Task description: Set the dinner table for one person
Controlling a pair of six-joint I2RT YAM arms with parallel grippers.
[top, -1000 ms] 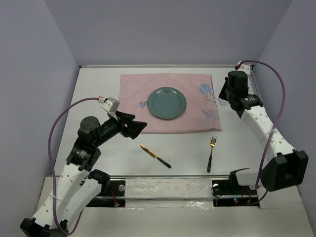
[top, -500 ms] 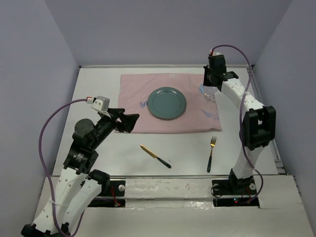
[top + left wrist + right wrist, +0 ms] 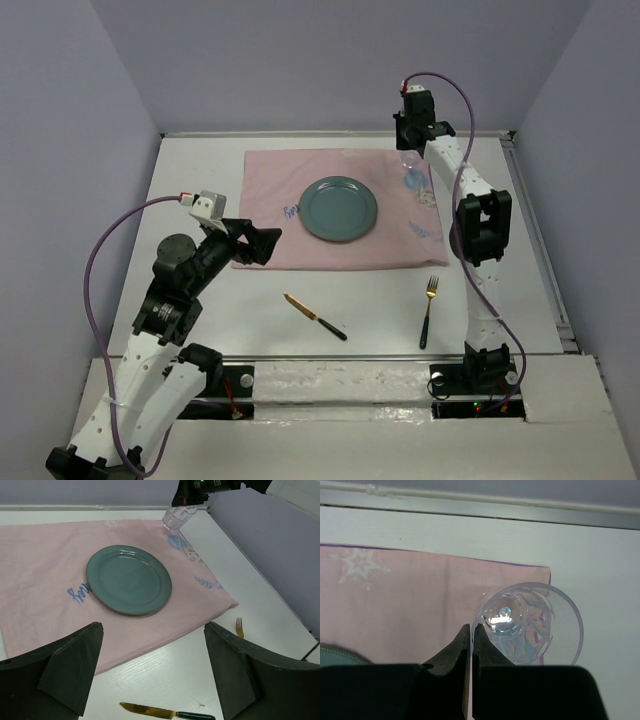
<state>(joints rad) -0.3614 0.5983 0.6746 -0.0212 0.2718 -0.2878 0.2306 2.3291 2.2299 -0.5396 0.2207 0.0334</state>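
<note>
Top external view recorded the white bench [image 3: 200,170] spanning the whole work area, with both arm bases at its near edge; a pink placemat [image 3: 390,245] lay flat on its far half, and a green plate [image 3: 339,209] sat near the middle of that placemat. On bare bench nearer the arms lay a knife [image 3: 314,316], gold blade and dark handle, set at a slant; to its right lay a fork [image 3: 428,310], tines pointing away from the arms; the two were well apart and neither touched the placemat. The left fingers [image 3: 70,667] stood wide apart with nothing between them, raised above the bench near the placemat's near left corner and facing the plate. The right arm reached to the placemat's far right corner; the right fingers [image 3: 455,650] were drawn together, only a thin slit between them, their tips against the rim of a clear glass [image 3: 540,625]; the glass wall was pinched; whether the glass stood on the cloth could not be told.
</note>
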